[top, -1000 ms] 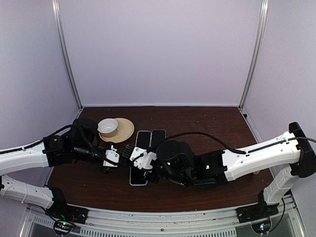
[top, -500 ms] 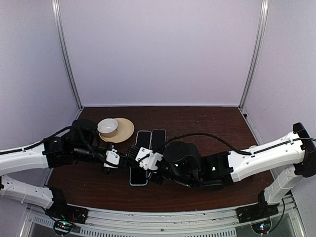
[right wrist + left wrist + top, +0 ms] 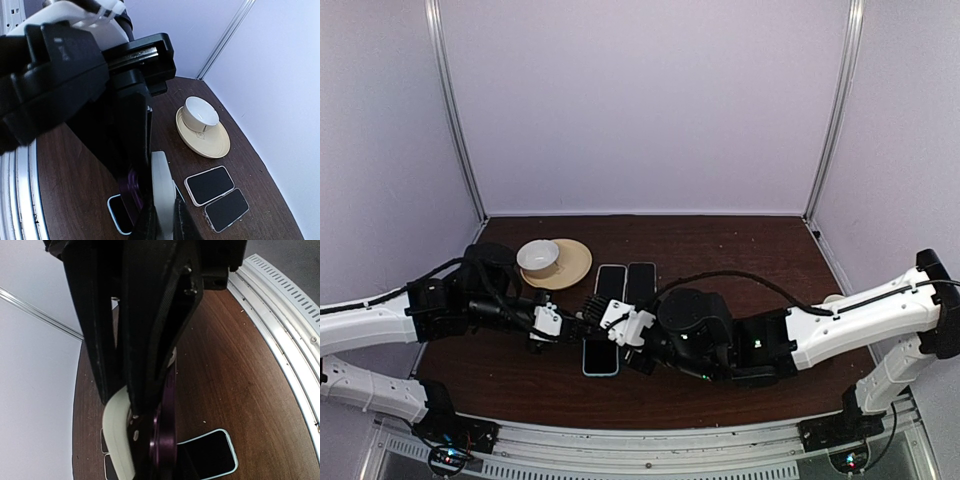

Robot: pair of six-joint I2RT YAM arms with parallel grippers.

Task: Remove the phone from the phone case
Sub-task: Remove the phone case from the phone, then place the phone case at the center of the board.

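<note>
Found both arms meeting tip to tip over dark brown wooden table [image 3: 750,250], toward 9 o'clock from its middle. Saw left gripper [image 3: 578,322] clamped tight on thin purple phone [image 3: 165,440] and right gripper [image 3: 601,322] clamped tight on bowed cream-white phone case [image 3: 116,440], the two held pieces touching, up off the surface. Noted pale-blue-rimmed black phone [image 3: 600,358] lying flat at 6 o'clock from the grip, pair of dark phones [image 3: 611,281] side by side at 12 o'clock, and round beige plate [image 3: 577,263] carrying white bowl [image 3: 538,256] at 10 o'clock.
</note>
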